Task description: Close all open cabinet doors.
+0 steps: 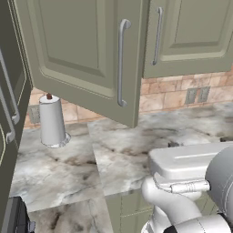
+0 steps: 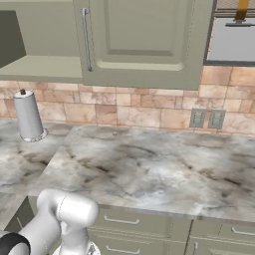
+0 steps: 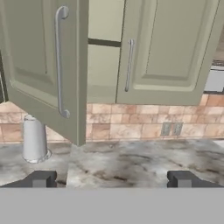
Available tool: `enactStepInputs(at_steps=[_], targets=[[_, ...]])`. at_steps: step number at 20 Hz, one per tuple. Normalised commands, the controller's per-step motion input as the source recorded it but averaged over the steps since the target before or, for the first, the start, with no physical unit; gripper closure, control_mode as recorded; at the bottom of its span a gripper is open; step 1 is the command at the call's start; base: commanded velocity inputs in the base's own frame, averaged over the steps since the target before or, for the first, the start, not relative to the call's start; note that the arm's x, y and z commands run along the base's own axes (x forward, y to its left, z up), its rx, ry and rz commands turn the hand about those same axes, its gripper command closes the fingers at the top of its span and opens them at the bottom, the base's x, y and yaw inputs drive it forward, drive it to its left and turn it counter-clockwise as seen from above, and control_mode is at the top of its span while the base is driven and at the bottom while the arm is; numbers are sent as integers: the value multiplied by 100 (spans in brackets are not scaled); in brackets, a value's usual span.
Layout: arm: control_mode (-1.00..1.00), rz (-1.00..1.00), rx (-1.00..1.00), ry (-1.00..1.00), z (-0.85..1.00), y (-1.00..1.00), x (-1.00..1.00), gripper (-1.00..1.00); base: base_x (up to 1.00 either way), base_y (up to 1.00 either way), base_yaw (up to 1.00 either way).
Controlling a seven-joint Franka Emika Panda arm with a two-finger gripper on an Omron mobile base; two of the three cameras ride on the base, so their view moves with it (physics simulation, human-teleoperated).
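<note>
Two sage upper cabinet doors hang above the counter. The left door [image 3: 43, 65] stands swung out toward me, its silver bar handle [image 3: 59, 61] facing me. Beside it the cabinet's inside [image 3: 103, 65] and its shelf are exposed. From the left base view the same open door [image 1: 77, 54] juts over the counter. The right door [image 3: 170, 48] sits shut against its frame, as does its match [image 2: 144, 40] in the right base view. My gripper [image 3: 111, 181] is open with nothing between its fingertips [image 3: 41, 179]. It is well back from both doors, pointing at the gap between them.
A paper towel roll [image 1: 52, 120] stands on the marble counter [image 1: 136, 150] under the open door. Dark tall fronts with handles [image 1: 9, 104] rise at the left. Outlets [image 2: 206, 118] sit in the brick backsplash, a window [image 2: 231, 35] lies to the right, and drawers [image 2: 124, 221] run below.
</note>
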Motion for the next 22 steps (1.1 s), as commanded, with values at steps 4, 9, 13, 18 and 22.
enactStepInputs(at_steps=[4,9,13,18,22], targets=[[-100,0,-3,-27,1,42,0,-100,0,0,0],[-100,0,0,-31,0,18,9,-100,0,0,0],[-100,0,0,-23,0,1,39,-100,0,0,0],[-100,0,0,-11,-4,0,58,-100,0,0,0],[-100,0,0,-4,-33,2,62,-100,0,0,0]])
